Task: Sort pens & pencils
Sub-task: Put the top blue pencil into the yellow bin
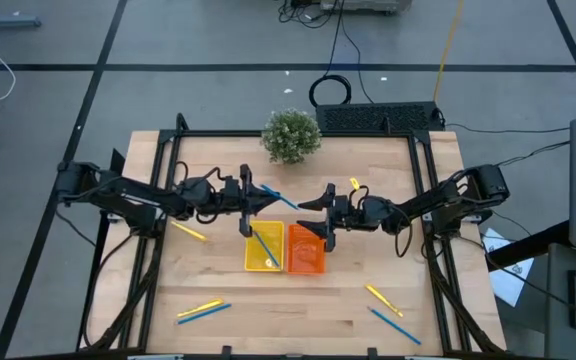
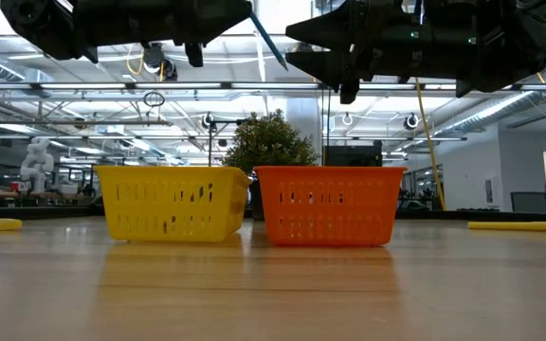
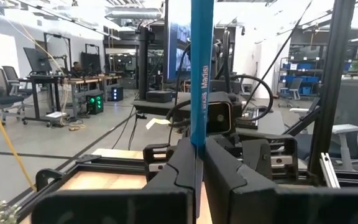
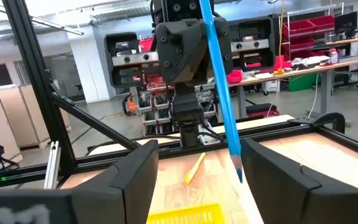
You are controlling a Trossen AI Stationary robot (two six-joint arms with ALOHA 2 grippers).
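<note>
Left pincer [image 3: 197,163] clamped on blue pencil [image 3: 201,74] above yellow tray [image 1: 264,247] — right pincer [image 4: 197,180] apart, empty, over orange tray [image 1: 306,250].

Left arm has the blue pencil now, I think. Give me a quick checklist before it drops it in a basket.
1. Left gripper shut on the blue pencil: ok.
2. Right gripper open and off the pencil: ok.
3. Pencil over the yellow basket: not ok, its free end points toward the right gripper, past the basket rim.
4. Orange basket standing beside the yellow one: ok.
5. Which basket takes blue: cannot tell.
</note>
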